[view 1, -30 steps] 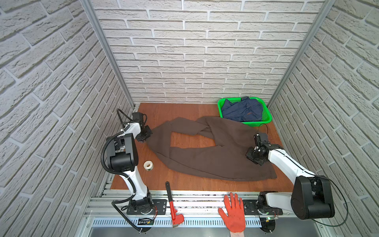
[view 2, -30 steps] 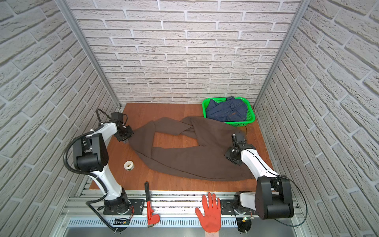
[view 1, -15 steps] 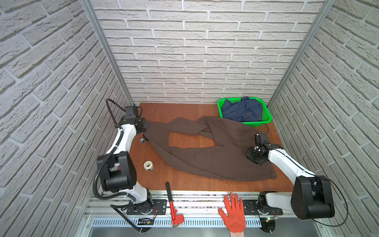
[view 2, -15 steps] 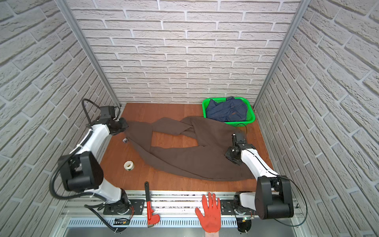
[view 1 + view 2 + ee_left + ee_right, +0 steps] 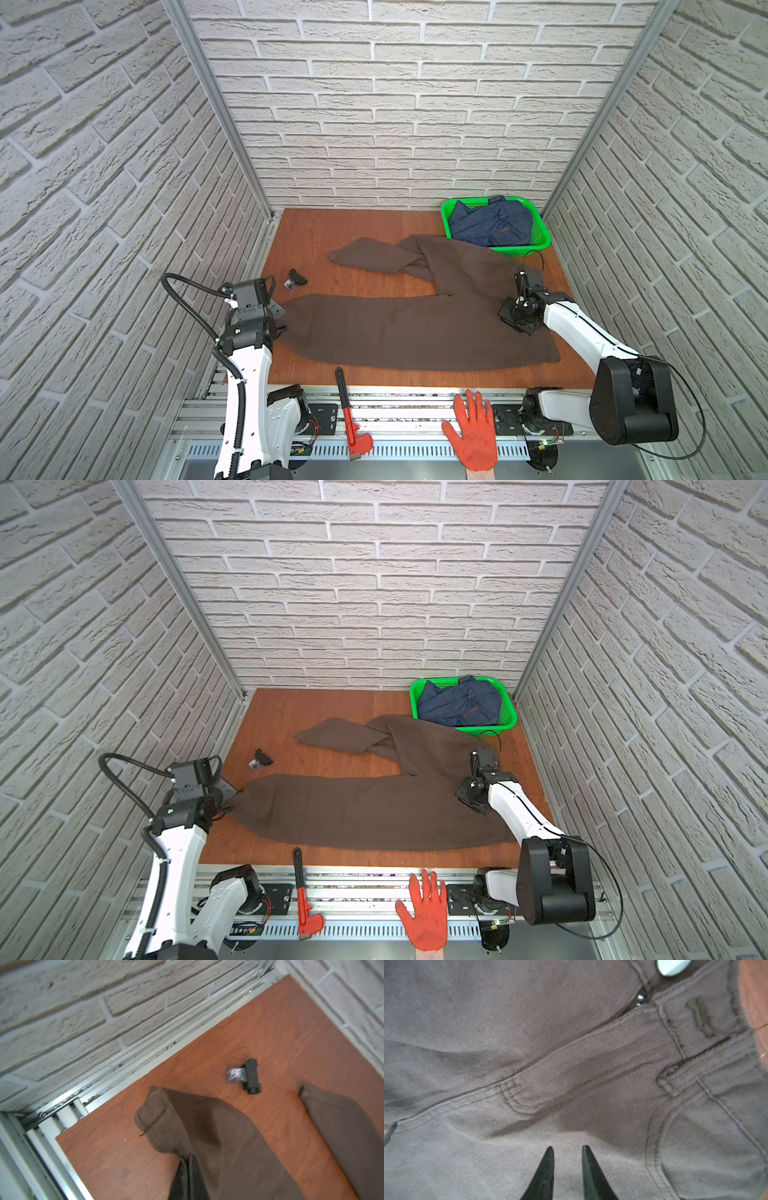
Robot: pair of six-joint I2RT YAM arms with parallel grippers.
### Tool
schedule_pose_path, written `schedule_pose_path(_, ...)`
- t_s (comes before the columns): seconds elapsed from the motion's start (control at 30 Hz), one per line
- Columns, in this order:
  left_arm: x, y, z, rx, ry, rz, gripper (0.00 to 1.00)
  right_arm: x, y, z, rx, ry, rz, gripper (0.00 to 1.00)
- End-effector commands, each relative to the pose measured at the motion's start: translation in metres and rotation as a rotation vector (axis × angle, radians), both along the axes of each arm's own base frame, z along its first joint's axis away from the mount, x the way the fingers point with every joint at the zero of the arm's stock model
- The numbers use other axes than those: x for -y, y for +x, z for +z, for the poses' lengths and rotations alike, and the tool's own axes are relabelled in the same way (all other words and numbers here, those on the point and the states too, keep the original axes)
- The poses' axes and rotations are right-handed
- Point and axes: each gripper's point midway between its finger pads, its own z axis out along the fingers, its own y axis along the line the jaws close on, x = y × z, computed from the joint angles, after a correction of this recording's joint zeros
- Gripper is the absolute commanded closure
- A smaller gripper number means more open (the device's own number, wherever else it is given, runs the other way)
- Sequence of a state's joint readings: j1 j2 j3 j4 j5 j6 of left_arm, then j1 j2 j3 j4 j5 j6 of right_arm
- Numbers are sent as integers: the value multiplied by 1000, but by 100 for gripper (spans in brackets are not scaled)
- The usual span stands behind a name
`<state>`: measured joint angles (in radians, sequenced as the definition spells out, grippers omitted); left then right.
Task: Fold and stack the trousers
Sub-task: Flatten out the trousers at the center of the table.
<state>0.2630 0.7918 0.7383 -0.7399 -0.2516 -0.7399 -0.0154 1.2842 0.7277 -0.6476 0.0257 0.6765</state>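
Left wrist: left hand (image 5: 188,1160) clamps trousers (image 5: 228,1136) hem near table (image 5: 116,1159) edge; right hand (image 5: 566,1149) apart.

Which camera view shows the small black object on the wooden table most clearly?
The left wrist view: there the small black block-shaped object is large, with a clear piece beside it. In both top views it is a tiny dark speck. The right wrist view does not show it.

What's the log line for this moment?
left gripper: jaws shut on trousers hem | right gripper: jaws open by waistband | trousers: unfolded
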Motion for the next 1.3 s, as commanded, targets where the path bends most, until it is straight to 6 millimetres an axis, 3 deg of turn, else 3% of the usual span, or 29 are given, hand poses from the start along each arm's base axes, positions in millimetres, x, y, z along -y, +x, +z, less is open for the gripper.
schedule_pose_path(0.0,-11,-15,6,28,35,95,100,2,-10,0,-11,-23,-9,74)
schedule_pose_path(0.2,-19,-28,7,-16,71,131,100,13,-21,4,-23,-75,-52,73)
schedule_pose_path(0.23,-21,-30,10,-21,83,137,94,14,-23,5,-26,-83,-58,72)
schedule_pose_path(0.3,-25,-32,18,-27,115,144,89,16,-24,9,-21,-92,-64,71)
schedule_pose_path(0.47,-36,-33,49,8,196,145,88,17,-23,17,0,-97,-67,70)
schedule_pose_path(0.6,-44,-21,37,-40,159,128,84,17,-21,20,5,-93,-69,70)
schedule_pose_path(0.8,-35,2,32,-2,68,38,53,15,-19,22,11,-86,-58,70)
schedule_pose_path(0.97,-24,10,7,-75,-15,-24,34,12,-15,16,2,-68,-50,67)
schedule_pose_path(1.1,-29,4,-19,-134,-55,12,28,8,-14,10,-3,-46,-47,66)
schedule_pose_path(1.27,-43,8,-36,-136,-102,82,31,3,-11,5,-5,-26,-35,66)
